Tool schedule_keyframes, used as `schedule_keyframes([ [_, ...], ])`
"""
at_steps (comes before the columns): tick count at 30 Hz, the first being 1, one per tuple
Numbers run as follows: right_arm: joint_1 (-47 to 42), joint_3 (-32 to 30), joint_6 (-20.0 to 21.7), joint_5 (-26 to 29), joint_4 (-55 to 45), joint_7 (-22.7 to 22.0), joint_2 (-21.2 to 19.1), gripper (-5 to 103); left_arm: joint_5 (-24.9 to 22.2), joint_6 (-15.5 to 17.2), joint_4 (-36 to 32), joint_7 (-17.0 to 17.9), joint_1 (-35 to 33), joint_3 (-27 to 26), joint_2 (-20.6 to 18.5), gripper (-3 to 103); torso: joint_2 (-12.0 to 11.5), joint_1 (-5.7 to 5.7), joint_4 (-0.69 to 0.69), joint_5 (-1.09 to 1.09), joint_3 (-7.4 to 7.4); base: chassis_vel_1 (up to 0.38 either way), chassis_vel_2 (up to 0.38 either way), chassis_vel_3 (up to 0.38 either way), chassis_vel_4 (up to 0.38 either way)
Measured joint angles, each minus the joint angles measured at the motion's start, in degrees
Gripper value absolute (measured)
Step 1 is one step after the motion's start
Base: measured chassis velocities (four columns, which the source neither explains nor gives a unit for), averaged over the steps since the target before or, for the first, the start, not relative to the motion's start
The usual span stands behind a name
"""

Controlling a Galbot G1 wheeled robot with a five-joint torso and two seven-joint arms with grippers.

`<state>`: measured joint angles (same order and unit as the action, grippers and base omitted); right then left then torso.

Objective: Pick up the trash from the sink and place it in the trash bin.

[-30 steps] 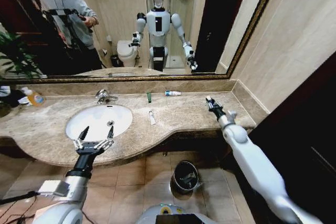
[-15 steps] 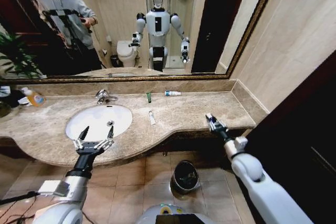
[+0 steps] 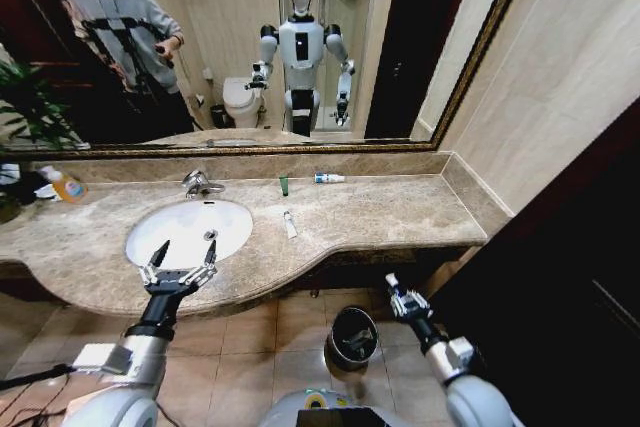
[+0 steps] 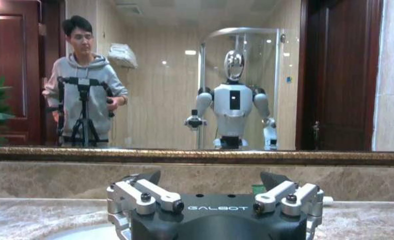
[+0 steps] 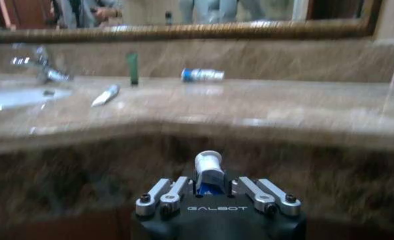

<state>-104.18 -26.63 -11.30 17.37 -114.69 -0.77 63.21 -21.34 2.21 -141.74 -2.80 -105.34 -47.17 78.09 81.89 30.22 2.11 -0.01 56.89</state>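
Now the right claw [image 3: 396, 297] pinches seemingly a blue-and-white tube [image 5: 208, 170], beside the trash bin [image 3: 353, 335].

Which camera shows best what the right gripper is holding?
The right wrist view: a small white-capped tube sits clamped upright in the right gripper. The head view shows that gripper beside the trash bin, its load too small to make out.
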Motion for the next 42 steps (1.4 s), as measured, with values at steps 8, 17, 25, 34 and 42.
schedule_keyframes([
  [8,3.5,4.6,-0.4,-5.9,9.1,1.9,3.2,25,0.0,0.0,0.0,0.0,0.0,0.0,0.0,100,0.0,0.00,0.00,0.01,0.00,0.000,0.000,0.000,0.000],
  [17,13.8,9.5,1.7,-8.9,24.1,3.4,4.5,25,0.0,0.0,0.0,0.0,0.0,0.0,0.0,100,0.0,0.01,0.01,0.01,0.01,0.000,0.000,0.000,0.000],
  [25,23.7,13.5,5.4,-13.2,38.2,4.8,6.8,25,0.0,0.0,0.0,0.0,0.0,0.0,0.0,100,0.0,0.01,0.01,0.01,0.01,0.000,0.000,0.000,0.000],
  [34,33.8,13.0,1.2,-24.1,58.1,6.4,12.7,25,0.0,0.0,0.0,0.0,0.0,0.0,0.0,100,0.0,0.01,0.00,0.01,0.01,0.000,0.000,0.000,0.000],
  [42,39.9,10.8,-2.7,-30.4,71.8,7.1,16.0,25,0.0,0.0,0.0,0.0,0.0,0.0,0.0,100,0.0,0.01,0.00,-0.01,0.01,0.000,0.000,0.000,0.000],
])
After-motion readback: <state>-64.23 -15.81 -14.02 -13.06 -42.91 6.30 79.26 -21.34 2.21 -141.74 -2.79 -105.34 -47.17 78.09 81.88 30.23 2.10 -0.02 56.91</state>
